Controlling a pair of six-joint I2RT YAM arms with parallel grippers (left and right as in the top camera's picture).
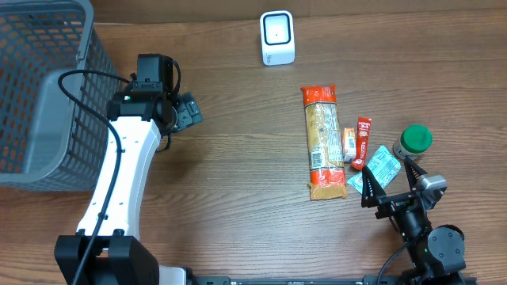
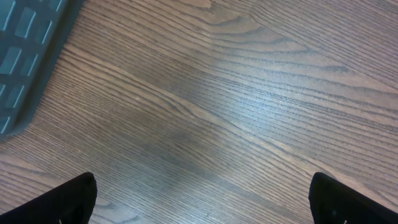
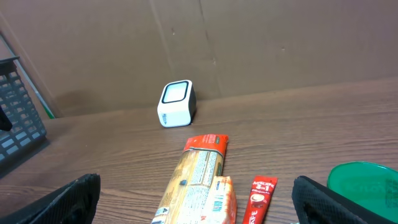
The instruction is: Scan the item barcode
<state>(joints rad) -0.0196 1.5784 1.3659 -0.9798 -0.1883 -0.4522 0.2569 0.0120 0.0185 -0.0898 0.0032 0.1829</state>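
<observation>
Now left gripper (image 1: 190, 111) spread over bare table (image 1: 238, 174); right gripper (image 1: 390, 182) spread, empty, near long snack packet (image 1: 323, 138).

White barcode scanner (image 1: 277, 37) stands upright at 12 o'clock; long orange snack pack (image 1: 323, 142) lies flat toward 3 o'clock.

Bench (image 1: 238, 158) is showing brown wood grain, basket (image 1: 89, 75) is looking grey and gridded, scanner (image 1: 277, 37) white, long packet (image 1: 323, 142) is rocking orange and tan, sachet (image 1: 361, 142) red, lid (image 1: 414, 140) green.
</observation>
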